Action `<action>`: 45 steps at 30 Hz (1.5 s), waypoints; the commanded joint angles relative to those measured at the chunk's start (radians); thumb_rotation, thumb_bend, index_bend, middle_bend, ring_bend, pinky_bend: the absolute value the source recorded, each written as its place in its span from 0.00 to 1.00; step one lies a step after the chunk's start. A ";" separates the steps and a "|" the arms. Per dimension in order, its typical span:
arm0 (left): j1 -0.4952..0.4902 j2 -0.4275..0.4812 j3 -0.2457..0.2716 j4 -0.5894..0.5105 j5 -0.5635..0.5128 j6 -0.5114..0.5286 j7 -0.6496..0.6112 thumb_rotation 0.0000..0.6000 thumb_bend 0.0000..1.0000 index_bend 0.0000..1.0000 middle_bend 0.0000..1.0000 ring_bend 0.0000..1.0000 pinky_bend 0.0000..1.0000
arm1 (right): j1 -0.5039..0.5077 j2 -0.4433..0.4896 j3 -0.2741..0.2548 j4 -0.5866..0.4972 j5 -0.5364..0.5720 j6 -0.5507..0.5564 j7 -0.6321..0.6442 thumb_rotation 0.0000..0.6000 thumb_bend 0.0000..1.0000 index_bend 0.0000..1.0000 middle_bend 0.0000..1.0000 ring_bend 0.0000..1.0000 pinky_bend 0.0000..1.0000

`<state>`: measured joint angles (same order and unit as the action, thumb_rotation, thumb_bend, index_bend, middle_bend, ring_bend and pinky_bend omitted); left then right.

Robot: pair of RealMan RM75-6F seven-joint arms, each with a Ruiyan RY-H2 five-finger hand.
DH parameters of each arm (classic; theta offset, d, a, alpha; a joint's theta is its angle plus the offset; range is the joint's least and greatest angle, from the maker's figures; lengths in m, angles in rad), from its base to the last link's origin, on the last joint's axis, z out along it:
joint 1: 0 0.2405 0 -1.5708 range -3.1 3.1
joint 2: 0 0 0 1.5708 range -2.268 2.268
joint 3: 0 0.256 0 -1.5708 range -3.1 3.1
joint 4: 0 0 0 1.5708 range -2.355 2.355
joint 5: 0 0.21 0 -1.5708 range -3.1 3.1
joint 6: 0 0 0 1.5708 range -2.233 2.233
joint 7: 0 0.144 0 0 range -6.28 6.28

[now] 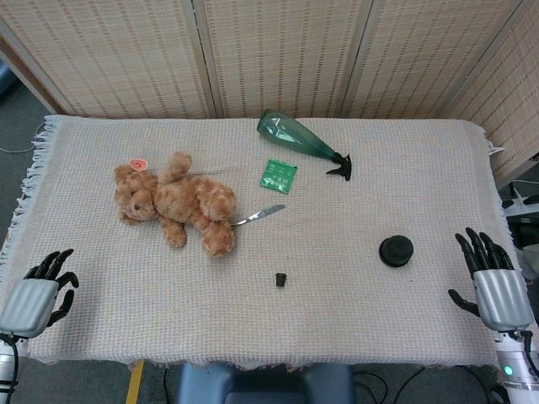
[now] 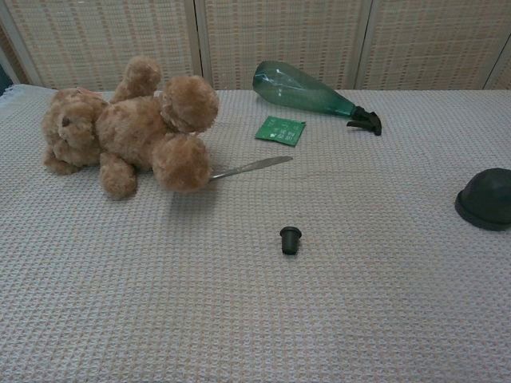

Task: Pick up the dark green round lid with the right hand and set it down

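Note:
The dark green round lid [image 1: 396,250] lies flat on the cloth at the right side of the table; the chest view shows this lid [image 2: 486,199] at its right edge. My right hand [image 1: 493,274] hovers at the table's right edge, to the right of the lid and apart from it, fingers spread and holding nothing. At the front left corner my left hand [image 1: 38,290] hovers with fingers loosely apart, also holding nothing. Neither hand appears in the chest view.
A brown teddy bear [image 1: 177,202] lies left of centre with a metal knife [image 1: 259,215] beside it. A green spray bottle [image 1: 301,141] lies at the back, a green packet [image 1: 278,175] in front of it. A small dark cap [image 1: 280,279] sits near the front centre.

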<state>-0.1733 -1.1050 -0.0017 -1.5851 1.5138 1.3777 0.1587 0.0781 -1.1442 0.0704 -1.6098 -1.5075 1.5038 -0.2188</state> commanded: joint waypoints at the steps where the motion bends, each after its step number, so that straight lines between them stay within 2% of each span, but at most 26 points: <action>1: 0.002 0.001 0.000 0.000 0.003 0.005 -0.002 1.00 0.53 0.49 0.10 0.10 0.32 | 0.000 -0.001 -0.001 0.001 -0.001 0.000 -0.003 1.00 0.11 0.00 0.00 0.00 0.16; 11: 0.003 -0.003 0.000 0.002 0.010 0.011 -0.001 1.00 0.54 0.50 0.10 0.10 0.32 | 0.017 0.026 0.007 -0.011 0.031 -0.045 -0.016 1.00 0.11 0.00 0.00 0.00 0.16; 20: 0.001 0.000 -0.002 0.004 0.009 0.010 -0.013 1.00 0.53 0.51 0.10 0.10 0.31 | 0.055 0.032 0.014 0.027 0.024 -0.092 0.004 1.00 0.09 0.00 0.00 0.00 0.16; 25: 0.007 0.005 -0.001 0.008 0.024 0.029 -0.037 1.00 0.54 0.51 0.10 0.10 0.31 | 0.161 0.069 0.061 -0.026 0.135 -0.298 0.055 1.00 0.09 0.00 0.00 0.00 0.15; 31: 0.007 0.009 -0.004 0.006 0.019 0.028 -0.044 1.00 0.54 0.51 0.10 0.10 0.32 | 0.285 0.066 0.081 -0.014 0.292 -0.551 0.031 1.00 0.09 0.00 0.00 0.00 0.15; 45: 0.011 0.013 -0.004 0.006 0.025 0.039 -0.049 1.00 0.54 0.51 0.10 0.10 0.32 | 0.436 -0.028 0.085 0.081 0.491 -0.750 -0.010 1.00 0.09 0.00 0.00 0.00 0.15</action>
<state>-0.1619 -1.0918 -0.0059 -1.5792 1.5385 1.4163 0.1096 0.5024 -1.1596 0.1566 -1.5422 -1.0329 0.7697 -0.2225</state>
